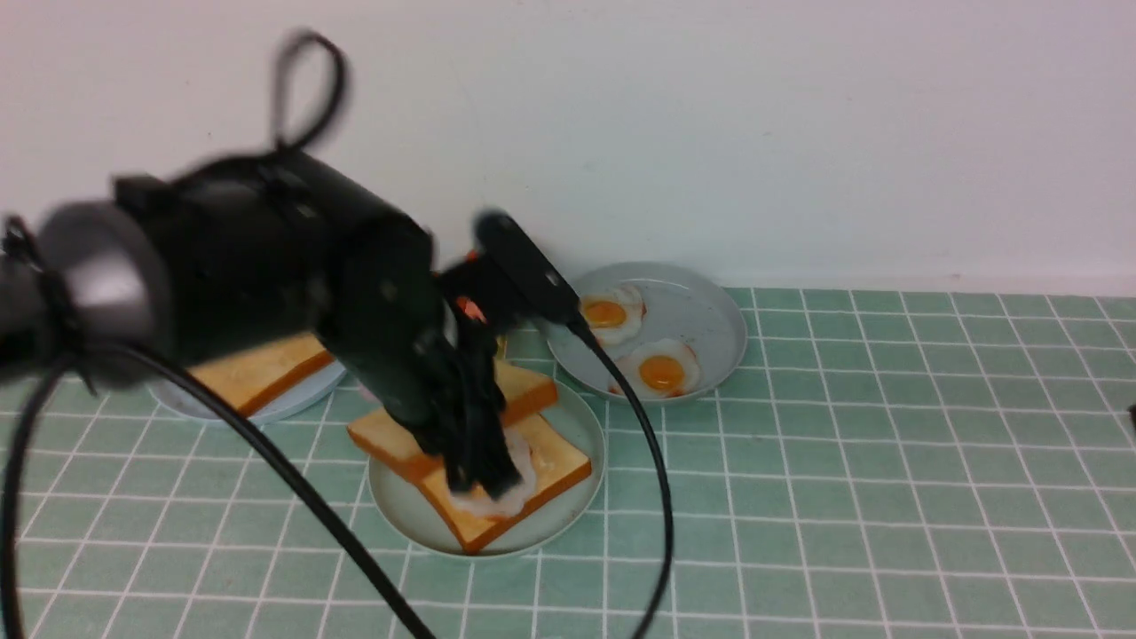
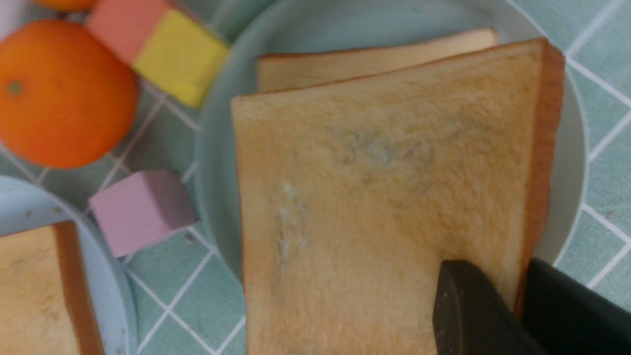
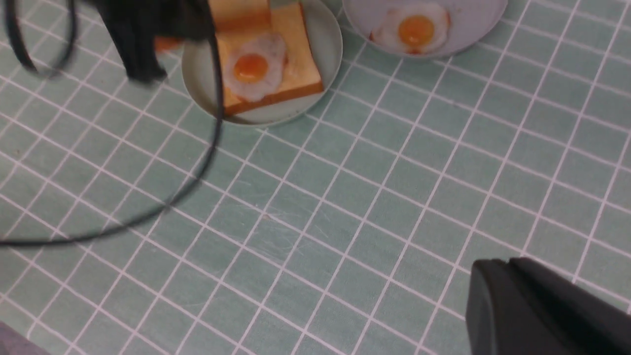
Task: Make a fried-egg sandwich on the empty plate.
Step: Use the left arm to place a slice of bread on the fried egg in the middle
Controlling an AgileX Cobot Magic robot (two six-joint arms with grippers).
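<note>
Table: green with white lines, under all the plates (image 1: 932,461).
Left arm: big and black, a bit blurry, reaching over the green plate (image 1: 266,248).
Grey plate: behind the green plate and to its right, with two eggs on it (image 1: 701,328); the left wrist view does not show it.
Green plate: holds the parts of the egg sandwich (image 1: 581,435).
Blue plate: on the left, with toast on it (image 1: 302,404).
Bottom toast: flat on the green plate, with an egg on it (image 3: 305,64).
Top toast: tipped, partly over the bottom toast (image 2: 394,187); the left wrist view shows its wide brown face.
Left gripper: pinching the top toast by its edge (image 2: 498,268).
Right gripper: tips pressed together, with nothing in them, seen in the right wrist view (image 3: 503,266).
Orange: round and bright, near the green plate (image 2: 64,93).
Sandwich egg: yolk easy to see in the right wrist view, but hidden by the left gripper in the front view (image 3: 256,69).
Pink block: between the blue and green plates (image 2: 138,212).
</note>
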